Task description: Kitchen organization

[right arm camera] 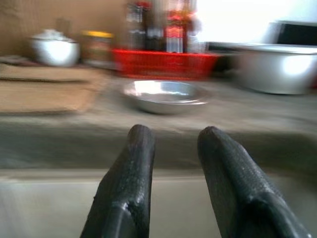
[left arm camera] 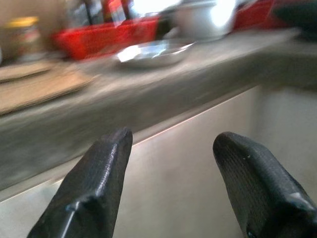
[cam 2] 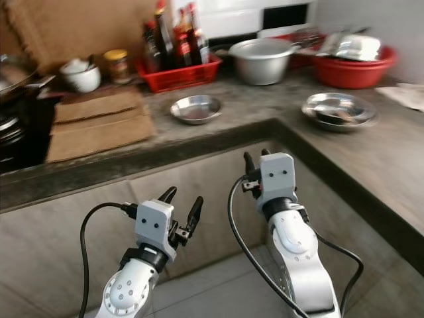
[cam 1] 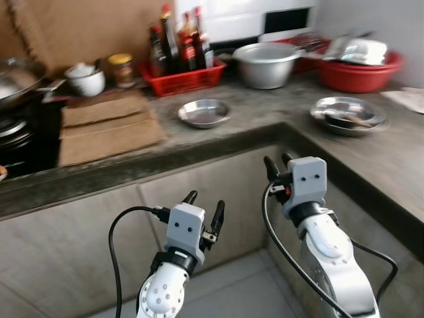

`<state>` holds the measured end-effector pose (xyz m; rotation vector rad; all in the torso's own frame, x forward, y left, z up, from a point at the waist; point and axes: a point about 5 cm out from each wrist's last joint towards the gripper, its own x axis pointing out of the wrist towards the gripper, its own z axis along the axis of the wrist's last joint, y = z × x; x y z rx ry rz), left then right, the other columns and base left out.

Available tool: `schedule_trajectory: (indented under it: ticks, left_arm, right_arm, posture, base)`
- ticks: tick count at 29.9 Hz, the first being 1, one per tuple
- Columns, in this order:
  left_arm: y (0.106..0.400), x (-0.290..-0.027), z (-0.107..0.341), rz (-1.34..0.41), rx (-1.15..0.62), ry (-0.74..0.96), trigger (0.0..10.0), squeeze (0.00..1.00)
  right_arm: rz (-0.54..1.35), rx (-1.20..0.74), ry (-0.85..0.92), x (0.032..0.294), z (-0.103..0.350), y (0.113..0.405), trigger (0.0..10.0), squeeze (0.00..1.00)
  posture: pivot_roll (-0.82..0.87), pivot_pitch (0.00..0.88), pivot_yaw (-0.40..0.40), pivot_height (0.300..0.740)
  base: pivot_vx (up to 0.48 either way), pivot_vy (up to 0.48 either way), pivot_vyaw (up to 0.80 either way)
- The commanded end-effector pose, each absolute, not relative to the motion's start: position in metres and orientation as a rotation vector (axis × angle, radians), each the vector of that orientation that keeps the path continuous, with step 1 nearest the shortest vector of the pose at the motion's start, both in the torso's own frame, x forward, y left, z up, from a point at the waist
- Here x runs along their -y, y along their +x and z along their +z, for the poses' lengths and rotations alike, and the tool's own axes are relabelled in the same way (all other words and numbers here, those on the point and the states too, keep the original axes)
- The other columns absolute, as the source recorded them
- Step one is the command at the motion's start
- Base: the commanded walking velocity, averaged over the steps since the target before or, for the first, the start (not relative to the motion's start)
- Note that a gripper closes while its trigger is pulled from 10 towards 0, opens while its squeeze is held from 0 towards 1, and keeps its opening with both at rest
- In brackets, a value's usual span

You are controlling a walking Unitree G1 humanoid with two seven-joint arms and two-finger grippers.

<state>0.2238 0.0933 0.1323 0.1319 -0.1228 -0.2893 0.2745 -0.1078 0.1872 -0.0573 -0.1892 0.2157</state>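
Pan [cam 1: 12, 81] at eye view's edge, claws [cam 1: 204, 208] empty.

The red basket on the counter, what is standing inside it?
Inside the red basket stand several dark sauce bottles with red caps and labels. Their lower parts are covered by the basket wall, and whether anything small lies between them cannot be seen.

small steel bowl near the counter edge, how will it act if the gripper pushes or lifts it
The small steel bowl looks thin and shiny, so it is probably light and stiff, and likely to slide across the counter when pushed instead of tipping, since it sits low and wide. Its smooth, flared rim may be slippery between the fingers, so a pinch over the rim seems safer than a side squeeze.
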Motion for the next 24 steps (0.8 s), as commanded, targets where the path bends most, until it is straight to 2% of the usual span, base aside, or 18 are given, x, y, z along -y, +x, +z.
schedule_trajectory:
  ticks: [1, 19, 22, 23, 24]
  left_arm:
    - [0.223, -0.086, 0.138, -0.307, 0.147, 0.115, 10.0, 0.00]
    - [0.224, -0.086, 0.139, -0.302, 0.147, 0.107, 10.0, 0.00]
    - [0.224, -0.086, 0.138, -0.288, 0.138, 0.092, 10.0, 0.00]
    - [0.224, -0.086, 0.139, -0.291, 0.141, 0.091, 10.0, 0.00]
    - [0.224, -0.086, 0.139, -0.294, 0.141, 0.093, 10.0, 0.00]
  right_arm:
    - [0.193, 0.205, -0.069, 0.115, 0.191, 0.274, 10.0, 0.00]
    - [0.175, 0.219, -0.061, 0.120, 0.201, 0.286, 10.0, 0.00]
    - [0.174, 0.213, -0.061, 0.121, 0.203, 0.290, 10.0, 0.00]
    - [0.186, 0.191, -0.054, 0.122, 0.204, 0.293, 10.0, 1.00]
    - [0.193, 0.186, -0.047, 0.122, 0.205, 0.295, 10.0, 1.00]
  posture:
    - [0.02, 0.041, -0.022, 0.740]
    - [0.02, 0.048, -0.025, 0.740]
    - [0.02, 0.050, -0.025, 0.740]
    - [0.02, 0.050, -0.025, 0.740]
    - [0.02, 0.053, -0.026, 0.740]
  base:
    - [0.431, 0.000, 0.80]
    - [0.430, 0.000, 0.00]
    - [0.000, 0.000, 0.00]
    - [0.000, 0.000, 0.00]
    - [0.000, 0.000, 0.00]
